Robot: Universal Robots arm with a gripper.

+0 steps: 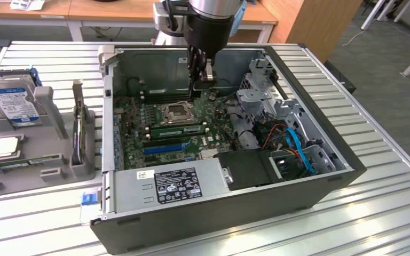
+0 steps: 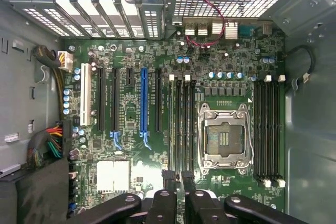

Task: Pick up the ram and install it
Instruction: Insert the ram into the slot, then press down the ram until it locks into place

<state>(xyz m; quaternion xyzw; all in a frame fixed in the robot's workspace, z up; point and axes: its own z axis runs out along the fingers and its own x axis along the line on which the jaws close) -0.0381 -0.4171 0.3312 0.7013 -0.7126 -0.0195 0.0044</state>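
The end effector [image 1: 198,94] is hovering narrow and empty over the motherboard [image 1: 131,126]. The ram [image 1: 180,128] is sitting in its slot beside the processor socket [image 1: 176,111]. Seating seems to be underway, calling for square downward pressure.

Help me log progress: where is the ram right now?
In the exterior view, the ram sits slotted into the motherboard mid-case, on the near side of the CPU socket, between it and the blue expansion slots.

Wooden desks [image 1: 112,10] behind; grey floor [image 1: 390,69] alongside.
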